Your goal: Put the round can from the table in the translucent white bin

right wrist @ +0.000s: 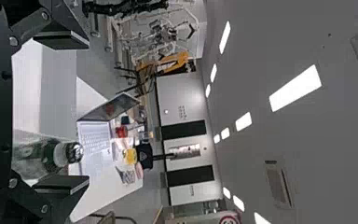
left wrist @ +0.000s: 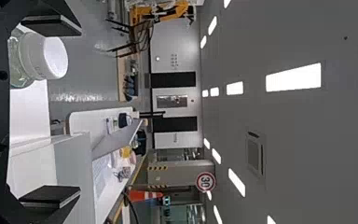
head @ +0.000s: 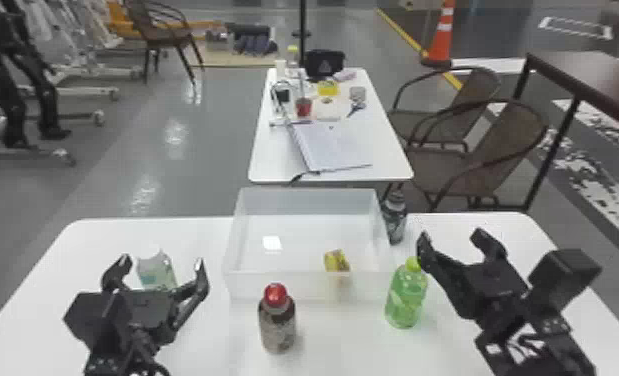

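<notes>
between left claw [head: 162, 259] and right claw [head: 451, 235] sits the bin [head: 308, 201].

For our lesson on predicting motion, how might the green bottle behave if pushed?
Pushed near its cap, the green bottle would probably tip, being taller than wide. Its rounded body would likely roll once down. The see-through wall looks like plastic, so may flex.

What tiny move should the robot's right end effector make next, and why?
Probably ease the right end effector gently up and away from the green bottle. Its fingers are open and empty, and one looks close to the bottle's cap, so a nudge seems possible. A yellow item lies in the translucent white bin; whether that is the round can, I can't tell.
</notes>
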### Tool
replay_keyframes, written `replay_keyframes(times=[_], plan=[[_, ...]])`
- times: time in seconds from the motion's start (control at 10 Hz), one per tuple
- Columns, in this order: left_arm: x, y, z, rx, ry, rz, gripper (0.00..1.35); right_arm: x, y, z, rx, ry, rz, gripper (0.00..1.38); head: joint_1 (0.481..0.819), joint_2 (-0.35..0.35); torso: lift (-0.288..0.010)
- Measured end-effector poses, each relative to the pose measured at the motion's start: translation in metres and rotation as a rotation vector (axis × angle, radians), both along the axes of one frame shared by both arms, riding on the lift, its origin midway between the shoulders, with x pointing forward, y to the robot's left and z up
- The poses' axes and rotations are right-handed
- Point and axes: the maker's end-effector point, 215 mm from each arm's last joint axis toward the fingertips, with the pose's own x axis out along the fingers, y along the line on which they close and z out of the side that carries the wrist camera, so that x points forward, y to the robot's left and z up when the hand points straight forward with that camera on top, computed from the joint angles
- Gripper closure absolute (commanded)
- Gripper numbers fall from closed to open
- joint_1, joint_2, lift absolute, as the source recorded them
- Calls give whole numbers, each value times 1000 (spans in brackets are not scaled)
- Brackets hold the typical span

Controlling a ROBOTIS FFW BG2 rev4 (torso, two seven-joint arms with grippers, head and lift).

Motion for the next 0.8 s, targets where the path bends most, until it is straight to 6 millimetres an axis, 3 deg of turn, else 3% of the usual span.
replay_keyframes(times=[0.2, 0.6, 0.8], plan=[[-1, -1, 1, 6, -4, -2, 105, -24, -11, -25, -7, 42, -40, 282, 549, 0, -100], [-3, -3, -1, 11, -1, -5, 105, -51, -24, -64, -12, 100, -98, 298, 549, 0, -100], [-3, -5, -2, 13, 1, -7, 105, -56, -25, -66, -17, 99, -114, 298, 549, 0, -100]])
